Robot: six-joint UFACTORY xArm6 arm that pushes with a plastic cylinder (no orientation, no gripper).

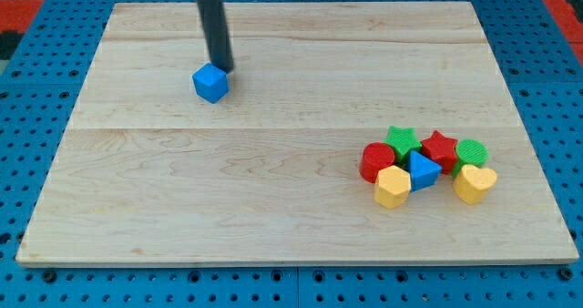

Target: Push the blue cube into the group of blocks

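Pale wood board (273,208) with fine lengthwise grain and two faint seams, set on a bright blue pegboard (36,89) dotted with dark holes, a strip of red at the view's top corners. Dark grey, almost black rod, my tip (223,69) included, beside a plain blue cube (210,83). In the cluster: red cylinder (375,161), green star (401,141), red star (439,148), green block (472,152) of perhaps round shape, blue triangle (422,171), yellow block (393,187), yellow heart (475,183).
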